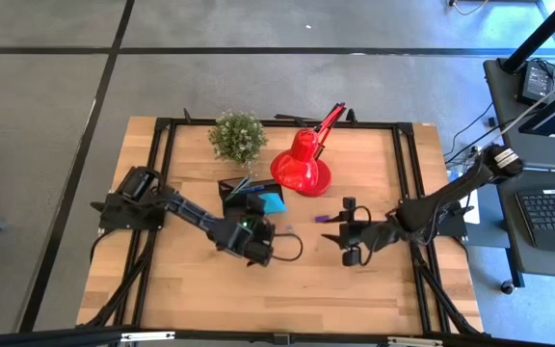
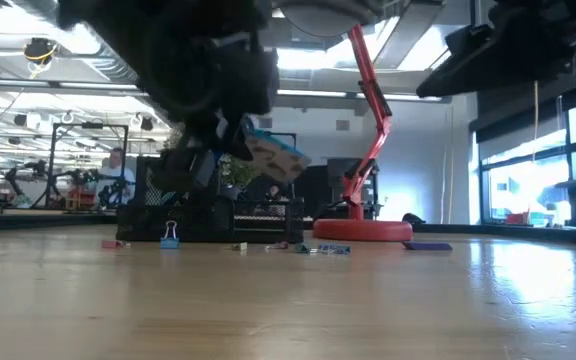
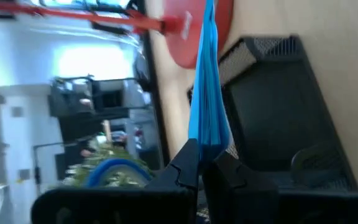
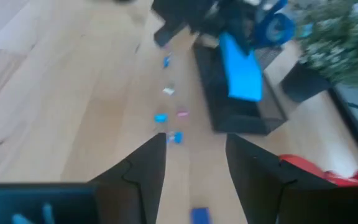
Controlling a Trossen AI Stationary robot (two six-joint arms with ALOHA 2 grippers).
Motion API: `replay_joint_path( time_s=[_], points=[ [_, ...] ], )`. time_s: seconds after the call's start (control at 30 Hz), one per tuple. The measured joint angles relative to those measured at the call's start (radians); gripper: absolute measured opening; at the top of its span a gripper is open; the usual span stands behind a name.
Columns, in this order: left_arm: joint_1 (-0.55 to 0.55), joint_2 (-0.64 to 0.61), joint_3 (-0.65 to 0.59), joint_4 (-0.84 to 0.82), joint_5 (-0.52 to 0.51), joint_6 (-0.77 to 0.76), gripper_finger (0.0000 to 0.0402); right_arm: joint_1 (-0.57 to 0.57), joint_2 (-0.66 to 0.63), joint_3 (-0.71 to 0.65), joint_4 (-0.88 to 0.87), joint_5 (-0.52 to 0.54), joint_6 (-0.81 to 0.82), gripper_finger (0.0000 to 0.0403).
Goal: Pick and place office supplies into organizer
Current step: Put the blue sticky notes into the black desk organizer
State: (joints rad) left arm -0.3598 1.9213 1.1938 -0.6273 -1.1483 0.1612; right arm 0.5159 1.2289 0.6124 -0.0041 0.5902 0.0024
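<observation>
Nearest, bare wooden bench. Mid-bench, the right pincer moves with its jaws apart and empty, facing the small clips scattered on the wood. The left pincer is clamped shut on one edge of the blue sticky-note pad, holding it on edge, lifted off the bench over the black mesh organizer, whose compartment lies open below. Blue scissor handles already stand in the organizer. Behind: the red lamp and potted plant. The pad is probably light and somewhat floppy; an edge pinch across its full thickness should keep the sheets from fanning.
</observation>
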Motion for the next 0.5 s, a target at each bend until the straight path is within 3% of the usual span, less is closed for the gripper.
replay_joint_path(
  time_s=[0.13, 0.5],
  points=[
    [0.061, 0.000, 0.000, -0.004, 0.110, -0.005, 0.0003, -0.046, -0.040, -0.005, 0.002, 0.001, -0.028, 0.0171],
    [0.120, 0.000, -0.030, -0.004, 0.121, 0.052, 0.0003, -0.108, -0.046, -0.017, -0.038, 0.000, -0.034, 0.0171]
  ],
)
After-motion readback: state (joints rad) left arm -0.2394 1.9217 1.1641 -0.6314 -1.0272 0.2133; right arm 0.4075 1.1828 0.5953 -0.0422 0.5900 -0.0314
